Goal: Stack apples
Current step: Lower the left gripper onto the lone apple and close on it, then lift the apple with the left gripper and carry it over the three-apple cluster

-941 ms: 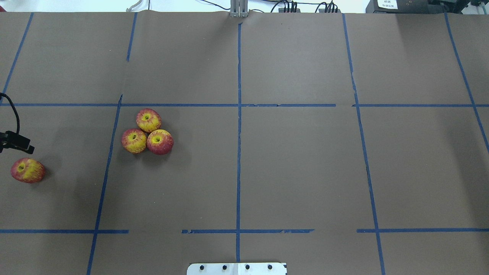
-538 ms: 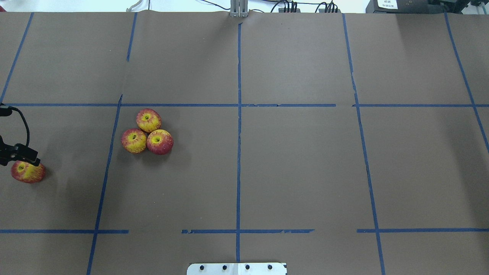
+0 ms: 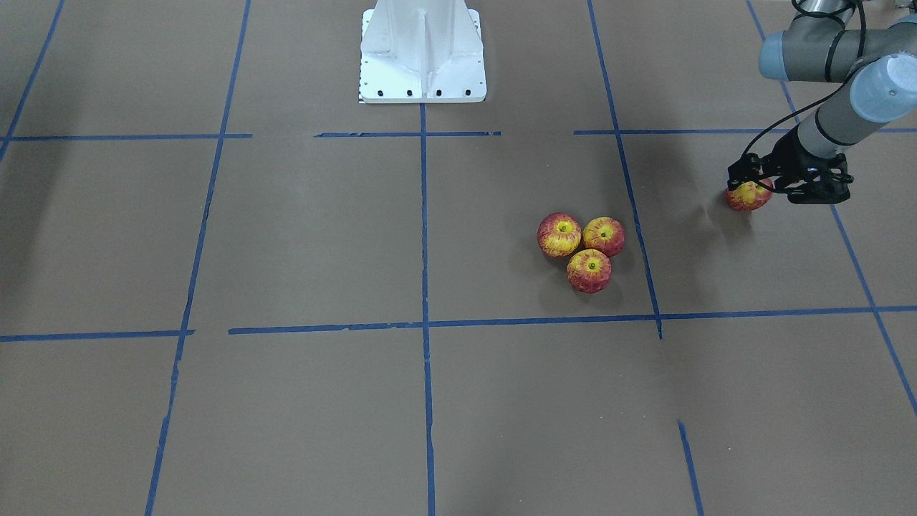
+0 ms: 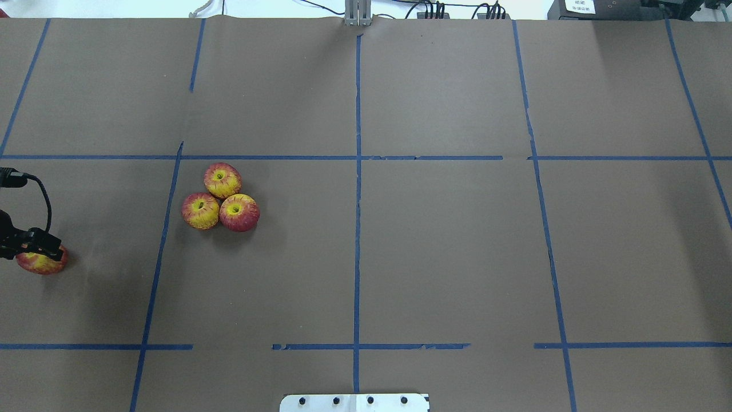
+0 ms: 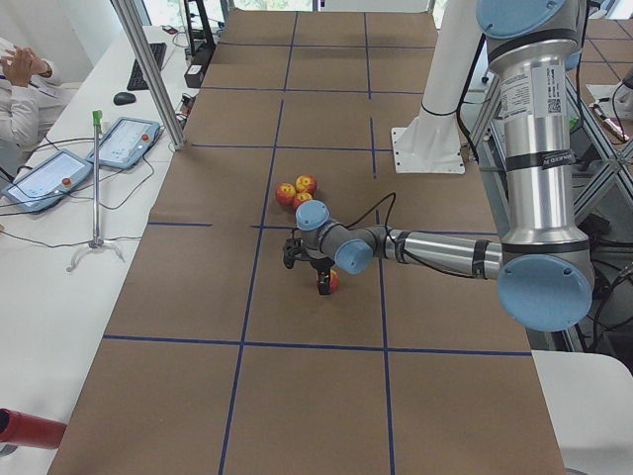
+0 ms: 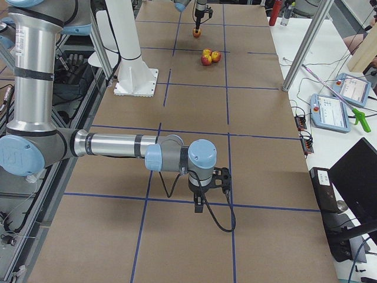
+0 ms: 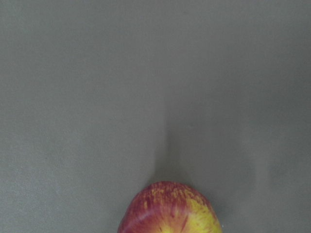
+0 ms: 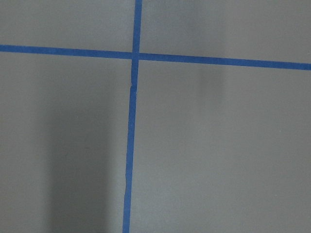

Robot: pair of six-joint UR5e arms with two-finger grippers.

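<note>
The broad brown counter (image 4: 457,257), gridded with blue tape (image 4: 357,229), carries four small round apples (image 4: 201,210), red streaked with yellow, with a yellow dimple round a dark stem spot. A cluster (image 4: 239,212) of three sits on the robot's left half, touching one another in a triangle, dimples up. The fourth apple (image 4: 43,263) lies well apart, nearer the counter's left end.

The left arm (image 3: 824,125) reaches low there, and the left pincer (image 4: 35,247) is right over that apple; released or clenched, I cannot tell. The right arm (image 6: 118,144) hangs over bare counter far off, and the right pincer (image 6: 200,200) I cannot judge either.

A second ago the left pincer stood clear beyond the apple; now it covers its top. No apple has shifted.
</note>
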